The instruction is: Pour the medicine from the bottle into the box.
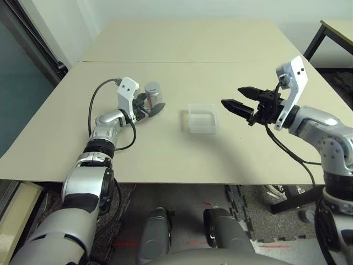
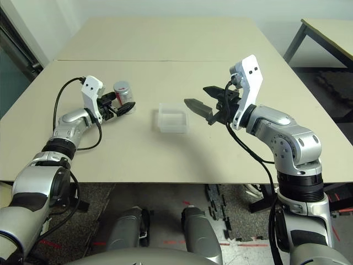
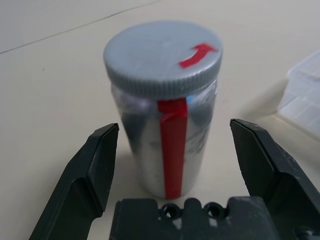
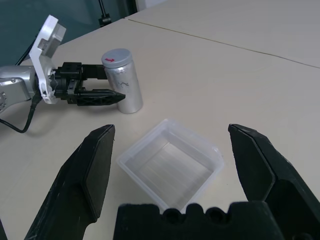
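Jaws of both the left gripper (image 3: 172,150) and right gripper (image 1: 237,98) stand open; the capped bottle (image 3: 167,115) on the worktop (image 1: 165,154) looks light, rigid and slick, so grip its mid-body.

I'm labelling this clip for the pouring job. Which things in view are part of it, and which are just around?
Part of the job:
- bottle, upright, cap on
- box, clear tray, looks empty
- left gripper, open around the bottle
- right gripper, open, raised beside the box

Just around:
- table
- second table, at the far right
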`<state>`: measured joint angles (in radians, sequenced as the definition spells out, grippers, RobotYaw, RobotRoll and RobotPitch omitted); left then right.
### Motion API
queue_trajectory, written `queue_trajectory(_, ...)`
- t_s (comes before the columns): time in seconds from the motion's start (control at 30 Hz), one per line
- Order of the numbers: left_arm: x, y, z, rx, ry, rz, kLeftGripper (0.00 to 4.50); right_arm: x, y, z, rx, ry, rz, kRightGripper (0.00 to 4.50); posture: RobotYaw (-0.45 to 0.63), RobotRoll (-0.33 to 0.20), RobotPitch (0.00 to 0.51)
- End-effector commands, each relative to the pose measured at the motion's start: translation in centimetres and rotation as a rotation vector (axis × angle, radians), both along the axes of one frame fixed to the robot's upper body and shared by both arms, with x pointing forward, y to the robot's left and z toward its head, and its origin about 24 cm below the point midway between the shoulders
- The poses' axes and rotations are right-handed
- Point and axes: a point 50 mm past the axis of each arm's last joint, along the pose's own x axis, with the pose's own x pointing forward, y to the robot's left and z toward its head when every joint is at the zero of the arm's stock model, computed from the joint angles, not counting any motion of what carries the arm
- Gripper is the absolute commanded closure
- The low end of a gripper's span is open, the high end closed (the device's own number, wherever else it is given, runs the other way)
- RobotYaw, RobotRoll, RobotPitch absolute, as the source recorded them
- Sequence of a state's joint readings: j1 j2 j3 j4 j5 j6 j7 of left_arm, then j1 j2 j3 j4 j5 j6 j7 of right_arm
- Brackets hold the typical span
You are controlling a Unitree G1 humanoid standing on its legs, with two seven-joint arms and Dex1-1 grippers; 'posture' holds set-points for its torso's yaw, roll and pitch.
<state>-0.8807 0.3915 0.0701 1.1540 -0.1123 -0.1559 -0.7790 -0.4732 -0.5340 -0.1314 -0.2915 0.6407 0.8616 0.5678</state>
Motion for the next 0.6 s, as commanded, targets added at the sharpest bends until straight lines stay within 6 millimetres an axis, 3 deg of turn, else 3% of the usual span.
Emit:
queue_trajectory(0.03,0.1,-0.3,-0.3,0.022,0.010,0.009,0.03,-0.1,0.2,0.6,0.011,-0.025,0.009,0.00,-0.13,0.000,0.057)
queue_trajectory(0.6,0.8,-1.6,-0.3,-0.003,0.019,0.052,0.03,0.3,0.5,0.7,0.023,-0.034,0.008,0.00,-0.14,0.000,0.048)
